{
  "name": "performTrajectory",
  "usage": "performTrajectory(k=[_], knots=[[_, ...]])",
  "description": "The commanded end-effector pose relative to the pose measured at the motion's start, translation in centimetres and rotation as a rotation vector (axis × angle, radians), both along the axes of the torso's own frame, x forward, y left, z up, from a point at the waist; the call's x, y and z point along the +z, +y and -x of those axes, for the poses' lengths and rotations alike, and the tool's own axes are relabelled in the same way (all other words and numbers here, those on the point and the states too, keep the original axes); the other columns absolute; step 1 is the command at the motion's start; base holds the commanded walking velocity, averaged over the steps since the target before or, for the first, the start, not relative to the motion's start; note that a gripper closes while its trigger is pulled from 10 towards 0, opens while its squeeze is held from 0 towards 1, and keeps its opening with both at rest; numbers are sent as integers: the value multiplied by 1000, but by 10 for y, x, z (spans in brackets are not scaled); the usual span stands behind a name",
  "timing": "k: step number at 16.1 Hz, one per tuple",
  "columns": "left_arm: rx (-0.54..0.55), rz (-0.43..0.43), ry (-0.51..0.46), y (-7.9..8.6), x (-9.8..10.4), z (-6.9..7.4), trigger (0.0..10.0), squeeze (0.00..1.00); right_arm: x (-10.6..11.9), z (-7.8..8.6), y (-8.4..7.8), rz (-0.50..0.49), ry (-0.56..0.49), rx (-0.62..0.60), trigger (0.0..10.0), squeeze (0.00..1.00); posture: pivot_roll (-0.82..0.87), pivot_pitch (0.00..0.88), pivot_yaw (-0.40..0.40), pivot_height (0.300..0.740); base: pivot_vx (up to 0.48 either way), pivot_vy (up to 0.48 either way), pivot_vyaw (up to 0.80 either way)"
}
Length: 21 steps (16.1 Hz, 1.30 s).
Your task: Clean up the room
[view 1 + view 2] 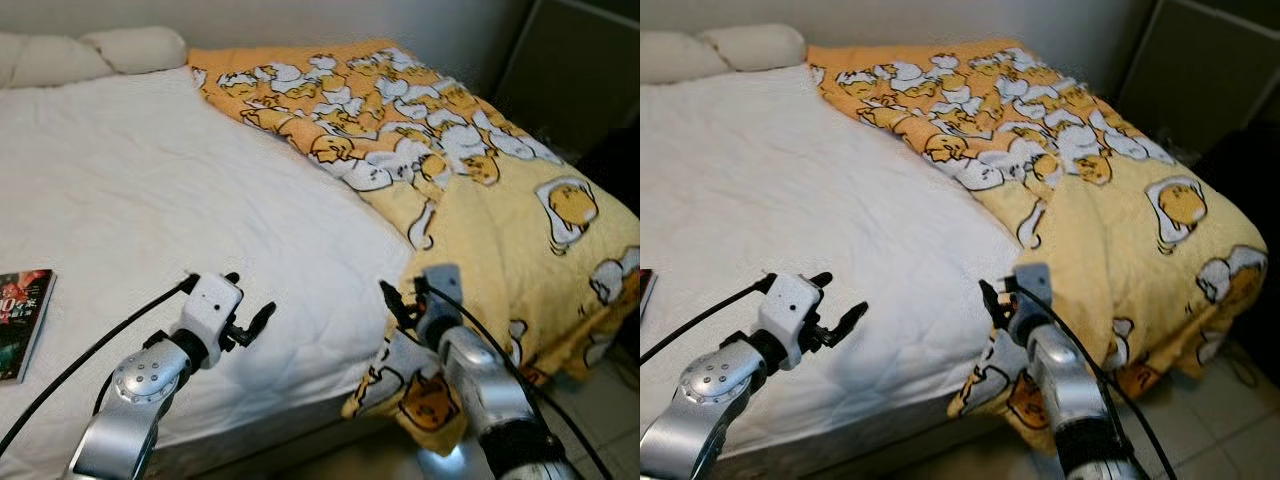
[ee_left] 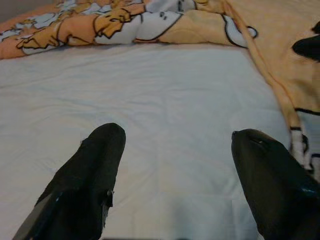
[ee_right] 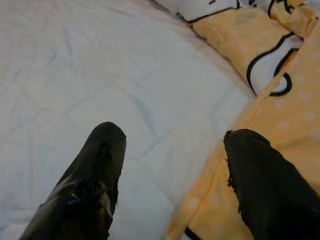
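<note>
A yellow and orange cartoon-print blanket point(image 1: 480, 170) lies bunched along the right side of the bed and hangs over its front corner. The white quilted sheet point(image 1: 150, 180) covers the rest of the mattress. My left gripper point(image 1: 250, 295) is open well above the sheet near the front edge, with nothing between its fingers point(image 2: 100, 150). My right gripper point(image 1: 402, 292) is open at the blanket's edge. In the right wrist view one finger point(image 3: 102, 150) is over the white sheet and the other over the yellow blanket point(image 3: 280, 100).
A book point(image 1: 20, 320) with a dark cover lies on the sheet at the left edge. White pillows point(image 1: 90, 52) rest at the head of the bed. A dark cabinet point(image 1: 580, 70) stands at the back right, and tiled floor point(image 1: 610, 410) shows below the hanging blanket.
</note>
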<state>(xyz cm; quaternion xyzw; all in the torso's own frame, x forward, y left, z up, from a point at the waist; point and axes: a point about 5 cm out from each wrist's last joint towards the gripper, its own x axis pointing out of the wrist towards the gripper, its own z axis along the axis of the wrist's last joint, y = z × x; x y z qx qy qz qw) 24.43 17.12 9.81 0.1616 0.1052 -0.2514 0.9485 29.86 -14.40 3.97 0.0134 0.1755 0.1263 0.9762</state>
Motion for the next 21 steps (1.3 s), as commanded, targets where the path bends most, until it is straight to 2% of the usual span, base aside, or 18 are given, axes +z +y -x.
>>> performTrajectory(k=[1,5,6,7,12,13,16,17,18,19,20,21], knots=[[-22,-21,-9,-1,5,-2,10000,0,-4,-2,-4,30,35,-9,10000,1000,84,36,12,740,0,0,0],[-94,-60,40,4,9,6,10000,0,-4,-25,-10,117,112,-80,10000,1000,110,100,36,740,0,0,0],[-103,-75,48,7,11,10,10000,0,-2,-29,-7,118,125,-68,10000,59,125,133,42,740,0,0,0],[-109,-83,51,9,13,12,10000,0,-2,-33,-5,130,134,-55,10000,0,129,144,43,740,0,0,0],[-138,-107,100,14,20,30,10000,0,2,-41,5,163,168,22,10000,0,171,236,48,740,0,0,0],[-145,-113,113,16,23,36,10000,0,2,-42,6,204,173,32,10000,0,188,275,50,740,0,0,0],[-149,-132,138,20,26,47,10000,0,0,-42,9,220,182,55,10000,0,206,313,53,740,0,0,0],[-146,-137,147,22,27,50,10000,0,-1,-41,12,231,191,76,9725,0,206,316,47,740,0,0,0],[-143,-136,150,22,28,51,10000,0,-2,-41,12,245,192,81,4941,0,205,313,43,740,0,0,0],[-141,-135,151,22,28,52,10000,0,-2,-40,12,253,193,83,3059,0,205,313,43,740,0,0,0],[-143,-130,153,20,28,53,10000,0,-5,-38,12,254,200,86,0,0,199,311,32,740,0,0,0],[-152,-127,153,18,28,53,10000,0,-6,-37,12,251,207,89,0,0,197,310,30,740,0,0,0]])
